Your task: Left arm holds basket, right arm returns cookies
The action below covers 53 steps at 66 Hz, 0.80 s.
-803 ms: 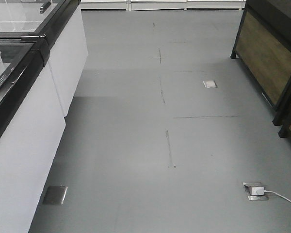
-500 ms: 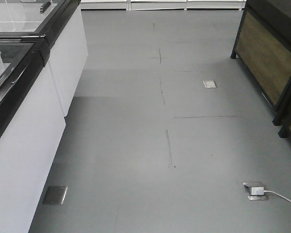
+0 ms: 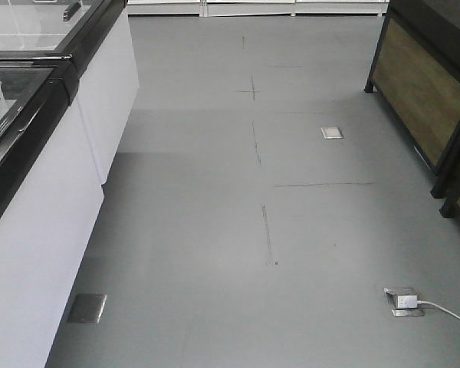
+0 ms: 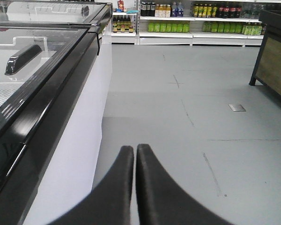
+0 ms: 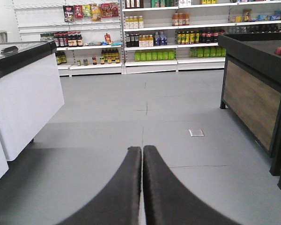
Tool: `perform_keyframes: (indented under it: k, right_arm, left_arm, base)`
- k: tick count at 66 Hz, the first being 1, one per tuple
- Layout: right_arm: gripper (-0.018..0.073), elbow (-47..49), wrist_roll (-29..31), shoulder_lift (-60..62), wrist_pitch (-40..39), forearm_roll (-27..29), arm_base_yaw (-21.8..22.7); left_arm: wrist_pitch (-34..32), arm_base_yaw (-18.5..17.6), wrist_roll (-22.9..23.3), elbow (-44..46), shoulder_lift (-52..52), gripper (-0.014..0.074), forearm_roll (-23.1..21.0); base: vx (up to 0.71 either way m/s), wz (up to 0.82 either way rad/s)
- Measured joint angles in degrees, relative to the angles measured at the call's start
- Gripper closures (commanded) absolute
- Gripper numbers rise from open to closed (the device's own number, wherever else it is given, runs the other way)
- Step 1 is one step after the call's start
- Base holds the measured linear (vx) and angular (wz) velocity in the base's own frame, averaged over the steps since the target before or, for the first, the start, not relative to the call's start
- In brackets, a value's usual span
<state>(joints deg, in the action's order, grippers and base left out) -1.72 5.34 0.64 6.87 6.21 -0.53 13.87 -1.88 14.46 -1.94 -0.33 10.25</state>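
Observation:
The basket and the cookies are out of view in every frame. My left gripper (image 4: pixel 135 148) is shut, its two black fingers pressed together with nothing between them, hanging above grey floor beside a white freezer cabinet (image 4: pixel 75 154). My right gripper (image 5: pixel 142 149) is also shut and holds nothing, pointing down the aisle over bare floor. Neither arm shows in the front-facing view.
White chest freezers with black rims and glass lids (image 3: pixel 38 153) line the left. A dark wood-panelled display stand (image 3: pixel 425 92) (image 5: pixel 253 98) stands on the right. Stocked shelves of bottles (image 5: pixel 154 42) run along the back. Floor outlet plates (image 3: pixel 331 133) (image 3: pixel 87 307) and a plug box with white cable (image 3: pixel 404 300) lie on the floor.

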Motion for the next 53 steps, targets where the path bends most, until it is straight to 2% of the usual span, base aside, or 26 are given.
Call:
perform_keyframes:
  k: [27, 37, 45, 53]
  right_arm:
    - [0.0568, 0.0, 0.0, 0.0, 0.0, 0.0, 0.0]
    - [0.0568, 0.0, 0.0, 0.0, 0.0, 0.0, 0.0]
    - [0.0568, 0.0, 0.0, 0.0, 0.0, 0.0, 0.0]
    - [0.0568, 0.0, 0.0, 0.0, 0.0, 0.0, 0.0]
  left_arm:
    - [-0.6, 0.0, 0.0, 0.0, 0.0, 0.0603, 0.0]
    - [-5.8, 0.0, 0.0, 0.0, 0.1, 0.0603, 0.0]
    - [-12.9, 0.0, 1.1, 0.0, 2.3, 0.0603, 0.0]
    - [-13.4, 0.0, 1.8, 2.3, 7.8, 0.0603, 0.0]
  base:
    - [0.0, 0.0]
    - [0.0, 0.0]
    - [0.0, 0.0]
    - [0.0, 0.0]
